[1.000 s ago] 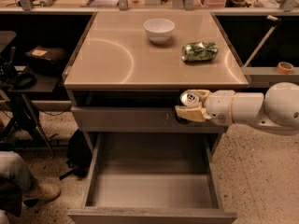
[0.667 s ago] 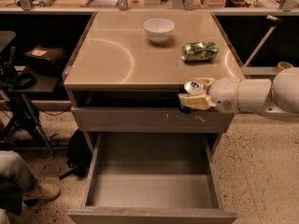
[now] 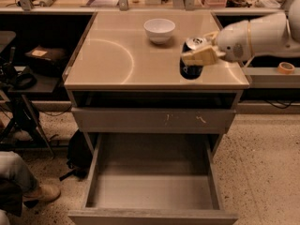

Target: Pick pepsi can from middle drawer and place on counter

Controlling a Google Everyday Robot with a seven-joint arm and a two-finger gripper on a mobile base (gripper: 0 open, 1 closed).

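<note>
Table [image 3: 117, 55] first: glossy beige top capping the grey cabinet, filling most of the upper view. Below it the drawer [image 3: 152, 191] stands pulled right out, grey floor bare, no can in it. The scratched face [image 3: 154, 120] above it is shut. White arm [image 3: 262, 34] reaches in from the right, over the table's right side. Bowl [image 3: 159, 29] sits upright towards the back, approx centre, well apart from the front edge.

Pincer [image 3: 200, 55] is over the table's right-front part, fingers closed across the upper half of the can [image 3: 190, 70], so it has the can in hand. Can is upright, silver lid showing, dark body down by the tabletop, just right of the bowl & nearer the front. Can't tell if its base touches the top or hangs a shade above; the dark reflection muddies it.

Judgement: pick is done, placing is what's left, i.e. lower, let go, back off.

Risks:
- If the base isn't down & the pincer opens, the can drops & could tip and roll. The front edge is near, w/ the open drawer right below.
- If pressed down w/ the can already seated, it may dent or skid on the gloss.
- Fingers sit high on the can, so a sideways pull on the way out could knock it over.
- Bowl is near on one side, so a swing that way cd clip it.

Tape roll [image 3: 283, 68] lies off on the right ledge, no concern
</note>
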